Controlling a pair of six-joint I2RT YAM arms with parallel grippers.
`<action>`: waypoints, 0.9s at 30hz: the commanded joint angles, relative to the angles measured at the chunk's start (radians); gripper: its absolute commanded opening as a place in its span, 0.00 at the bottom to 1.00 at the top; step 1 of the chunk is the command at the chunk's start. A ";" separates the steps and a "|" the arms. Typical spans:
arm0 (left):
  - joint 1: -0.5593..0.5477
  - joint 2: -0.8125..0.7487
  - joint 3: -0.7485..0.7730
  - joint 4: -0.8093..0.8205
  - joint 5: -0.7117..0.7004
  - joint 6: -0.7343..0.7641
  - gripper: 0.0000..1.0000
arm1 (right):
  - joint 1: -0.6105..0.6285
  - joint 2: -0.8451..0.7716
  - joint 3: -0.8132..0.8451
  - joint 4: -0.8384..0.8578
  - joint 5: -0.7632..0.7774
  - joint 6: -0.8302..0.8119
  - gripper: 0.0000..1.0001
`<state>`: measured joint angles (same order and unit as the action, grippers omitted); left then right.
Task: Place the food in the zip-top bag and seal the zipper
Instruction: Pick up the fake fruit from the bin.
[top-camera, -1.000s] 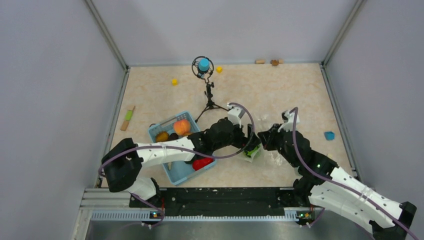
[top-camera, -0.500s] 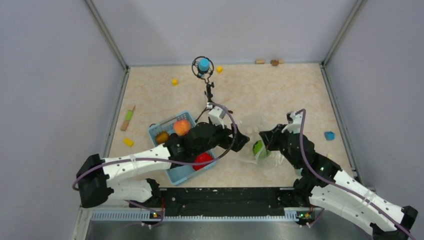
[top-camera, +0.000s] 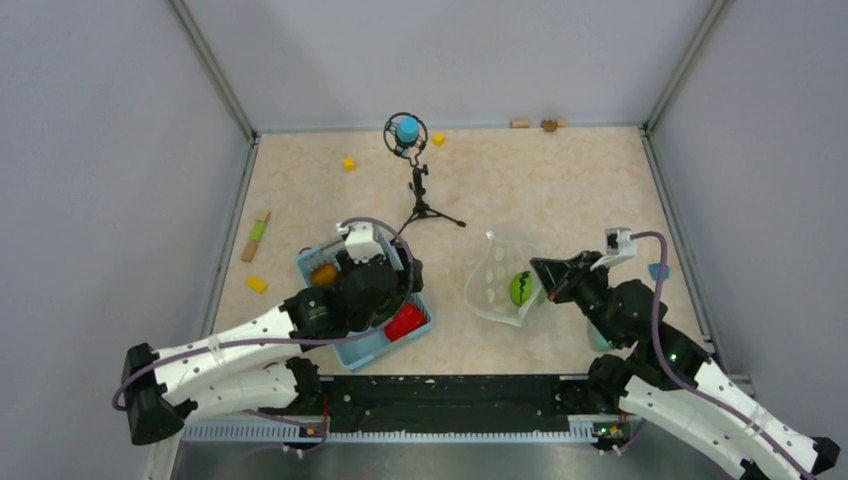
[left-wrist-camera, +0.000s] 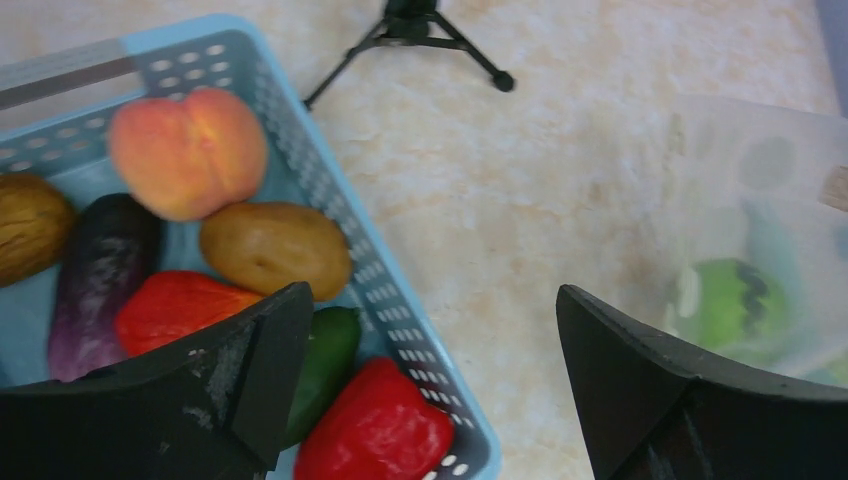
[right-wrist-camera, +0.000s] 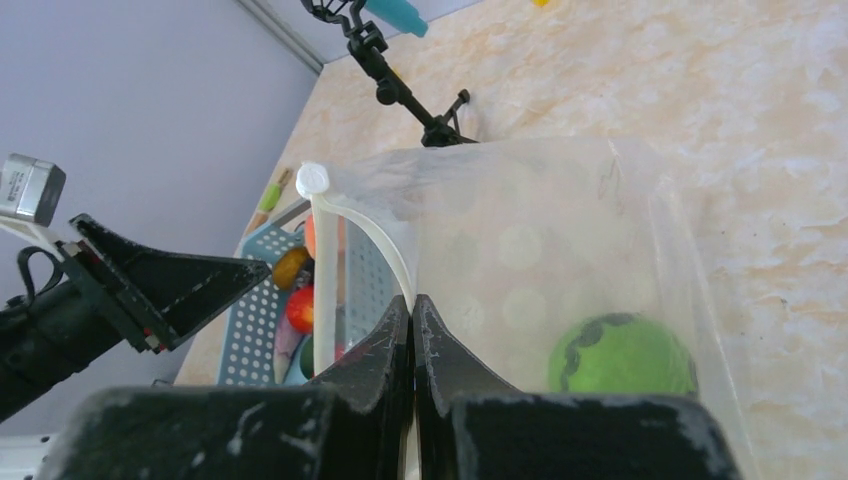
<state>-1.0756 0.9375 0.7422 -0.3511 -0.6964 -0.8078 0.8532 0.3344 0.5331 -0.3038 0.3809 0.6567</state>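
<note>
Clear dotted plastic, the zip-top bag (top-camera: 492, 280), is now holding the bright green round fruit (top-camera: 520, 289) in the top view. The left gripper (top-camera: 403, 285), at the bag's mouth a second ago, is swinging back over the blue basket (top-camera: 372, 352), so one piece looks delivered and the next is probably being sought. The right gripper (top-camera: 543, 271) is holding the bag's edge. In the left wrist view, the jaws are standing wide and empty, with the red pepper (left-wrist-camera: 375, 430) lying just below the gap and the remaining food left of it. In the right wrist view, the jaws are clenching the zipper (right-wrist-camera: 322, 250), propping the mouth open.
</note>
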 joint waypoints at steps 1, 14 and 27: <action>0.092 -0.031 -0.016 -0.202 -0.098 -0.153 0.97 | -0.006 0.014 0.060 0.004 0.031 0.007 0.00; 0.397 -0.099 -0.144 -0.222 0.165 -0.263 0.97 | -0.006 0.154 0.064 -0.022 0.111 -0.013 0.00; 0.416 -0.105 -0.247 -0.219 0.163 -0.589 0.96 | -0.006 0.136 0.054 -0.042 0.152 -0.014 0.00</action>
<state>-0.6689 0.8402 0.5365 -0.6182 -0.5236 -1.2579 0.8532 0.4778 0.5583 -0.3500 0.5060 0.6544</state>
